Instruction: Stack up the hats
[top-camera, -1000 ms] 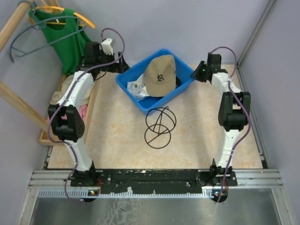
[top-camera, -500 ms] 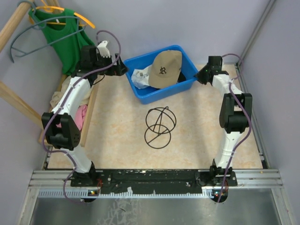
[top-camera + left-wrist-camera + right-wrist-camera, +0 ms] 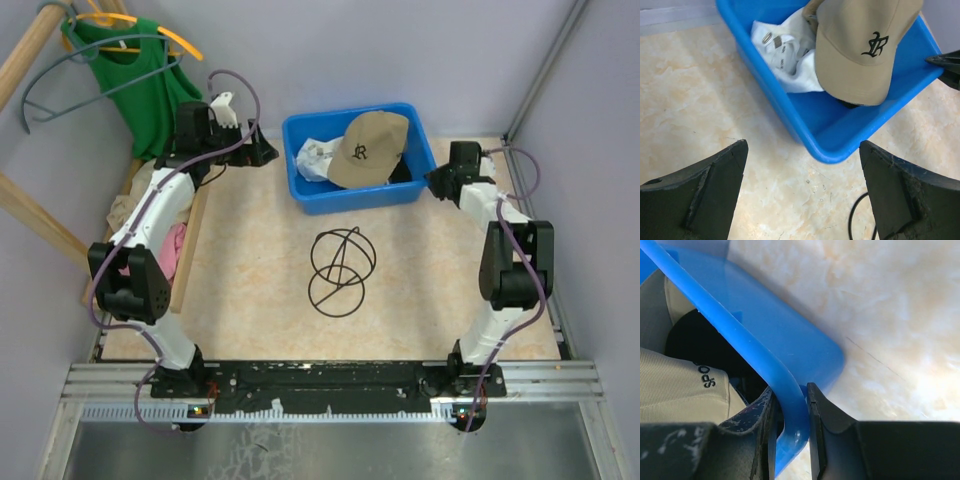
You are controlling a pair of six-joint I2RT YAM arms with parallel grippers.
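Stacking proper not yet begun; the step in hand appears to be positioning the blue bin [image 3: 355, 203], upper centre of the top view. Right jaws are narrow, pinching its right rim. Left jaws stand wide and empty off its left end. Tan cap [image 3: 370, 150] lies uppermost inside, over white cap [image 3: 314, 158] and black cap [image 3: 690, 342]. Next move: release the rim, then grip it again.

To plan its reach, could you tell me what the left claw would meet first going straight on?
The left claw, open, would most likely meet the blue bin's near wall first; depth is unclear.
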